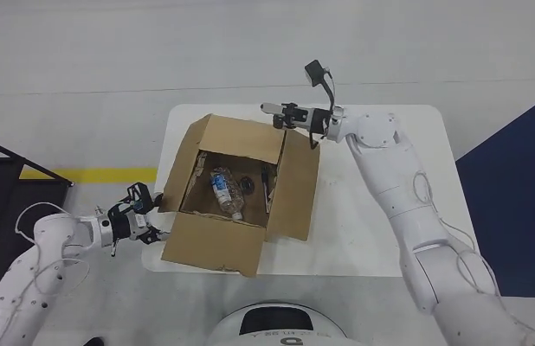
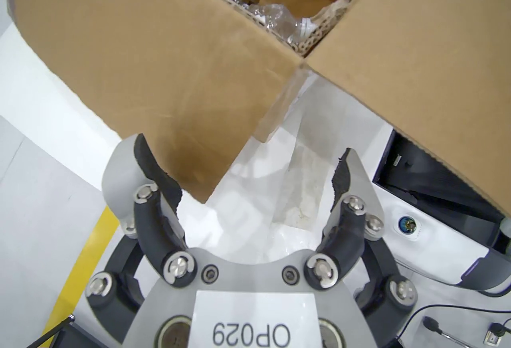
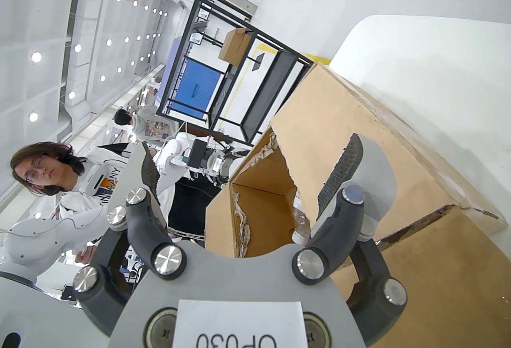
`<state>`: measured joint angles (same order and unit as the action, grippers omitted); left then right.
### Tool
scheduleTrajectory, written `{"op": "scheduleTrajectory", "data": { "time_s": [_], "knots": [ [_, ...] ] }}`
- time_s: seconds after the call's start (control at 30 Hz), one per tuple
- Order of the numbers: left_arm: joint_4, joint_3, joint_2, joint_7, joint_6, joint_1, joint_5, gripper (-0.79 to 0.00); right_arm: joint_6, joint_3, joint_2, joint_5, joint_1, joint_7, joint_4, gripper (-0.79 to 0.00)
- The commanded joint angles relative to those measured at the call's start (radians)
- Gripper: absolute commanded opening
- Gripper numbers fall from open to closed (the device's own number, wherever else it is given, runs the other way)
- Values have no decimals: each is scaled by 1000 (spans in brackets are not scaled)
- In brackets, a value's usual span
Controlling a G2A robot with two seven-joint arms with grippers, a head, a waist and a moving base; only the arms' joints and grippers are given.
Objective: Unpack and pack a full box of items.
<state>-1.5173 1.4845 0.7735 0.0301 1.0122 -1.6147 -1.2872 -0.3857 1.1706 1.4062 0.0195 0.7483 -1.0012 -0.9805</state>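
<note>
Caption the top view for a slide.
Open cardboard box on white table, plastic bottle inside; left gripper and right gripper, both open, at opposite corners.

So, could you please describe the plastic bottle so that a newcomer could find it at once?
On the white table stands an open cardboard box. The bottle lies on its floor, beside a dark disc and a metal rod. It alone is clear, crinkled plastic.

probably a bottle [image 2: 279,19], in plain view inside box [image 2: 139,46]
</note>
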Motion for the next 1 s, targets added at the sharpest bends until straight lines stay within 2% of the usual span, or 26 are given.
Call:
{"op": "scheduleTrajectory", "data": {
  "time_s": [0.0, 0.2, 0.3, 0.4, 0.6, 0.73, 0.83, 0.97],
  "knots": [
    [-16, -7, -2, 50, 0, 0, 4, 0, 1, -5, 0, 2, -6, 1, 5, 0],
    [-47, -14, 6, 184, -31, 19, 6, 0, -7, -9, -5, 3, -7, 10, 12, 0],
    [-51, -23, 11, 214, -49, 29, 33, 0, -17, 0, -11, 10, 7, 15, -1, 0],
    [-48, -60, 21, 158, -98, 63, 66, 0, -43, 15, -18, 25, 31, 17, -29, 0],
    [4, -154, 50, -19, -194, 173, 303, 0, -109, 65, -39, 72, 114, 16, -132, 0],
    [30, -193, 63, -118, -239, 229, 396, 0, -143, 87, -55, 100, 183, -52, -233, 0],
    [44, -215, 70, -152, -256, 258, 419, 0, -101, 63, -65, 53, 205, -132, -291, 0],
    [63, -224, 77, -144, -257, 274, 437, 0, -29, -9, -64, -13, 195, -184, -317, 0]
  ]
}}
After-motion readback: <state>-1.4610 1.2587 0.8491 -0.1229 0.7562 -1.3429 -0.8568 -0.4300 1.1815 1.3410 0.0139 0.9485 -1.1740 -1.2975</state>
